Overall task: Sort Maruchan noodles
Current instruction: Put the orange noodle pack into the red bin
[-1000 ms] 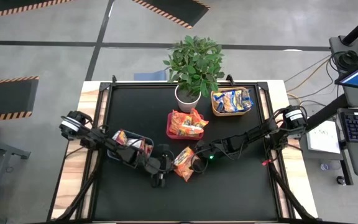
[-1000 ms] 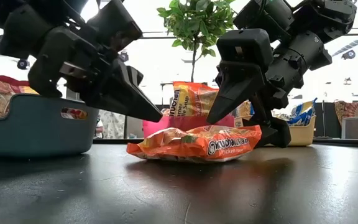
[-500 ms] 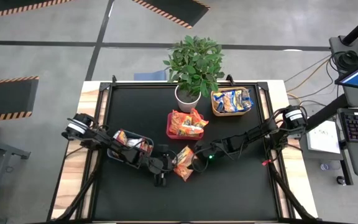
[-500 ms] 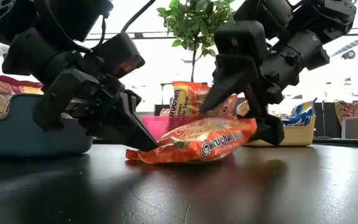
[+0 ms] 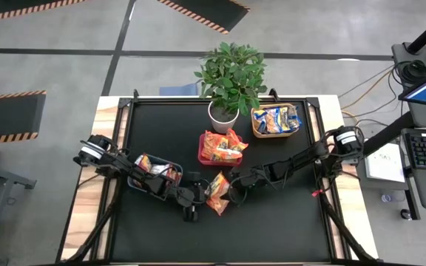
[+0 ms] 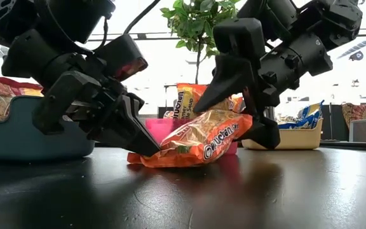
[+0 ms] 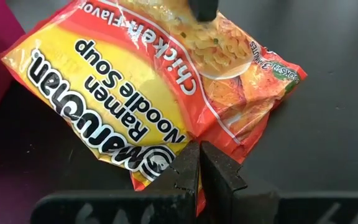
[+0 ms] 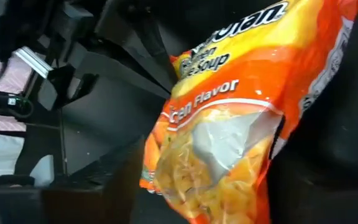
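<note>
So we've got the right gripper (image 6: 243, 121) clamped around one end of an orange noodle packet (image 6: 196, 143), tipping that end up off the black surface (image 6: 284, 191). The left gripper (image 6: 146, 145) has its fingers pressed together, tips right against the packet's low end, which sits on the surface. All this is just in front of the red bin (image 5: 207, 157) with more orange packets (image 5: 224, 145) in it. Next to the red bin sits a tan bin (image 5: 256, 131) of blue packets (image 5: 276, 118), with a potted plant (image 5: 228, 77) behind.
</note>
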Robot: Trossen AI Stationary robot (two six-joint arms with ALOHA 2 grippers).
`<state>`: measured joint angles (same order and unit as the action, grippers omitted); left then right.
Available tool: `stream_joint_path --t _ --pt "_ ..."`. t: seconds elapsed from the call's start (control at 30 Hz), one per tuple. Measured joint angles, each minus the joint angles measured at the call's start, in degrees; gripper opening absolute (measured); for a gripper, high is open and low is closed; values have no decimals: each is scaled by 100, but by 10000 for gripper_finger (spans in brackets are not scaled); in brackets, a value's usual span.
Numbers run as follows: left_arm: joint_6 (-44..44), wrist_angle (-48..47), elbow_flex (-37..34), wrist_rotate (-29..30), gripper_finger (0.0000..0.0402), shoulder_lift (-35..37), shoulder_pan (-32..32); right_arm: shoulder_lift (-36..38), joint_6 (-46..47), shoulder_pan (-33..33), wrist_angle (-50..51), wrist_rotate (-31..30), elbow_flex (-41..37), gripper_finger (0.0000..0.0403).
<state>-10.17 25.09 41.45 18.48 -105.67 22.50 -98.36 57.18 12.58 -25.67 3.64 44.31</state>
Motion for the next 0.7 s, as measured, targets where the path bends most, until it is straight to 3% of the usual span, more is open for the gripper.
stream_joint_path --t 0.4,0.7 --pt "0 68 -2 -2 0 11 0 11 -175 0 40 -74 0 120" --pt "59 -271 -4 61 0 443 37 63 -398 2 11 -76 1 81"
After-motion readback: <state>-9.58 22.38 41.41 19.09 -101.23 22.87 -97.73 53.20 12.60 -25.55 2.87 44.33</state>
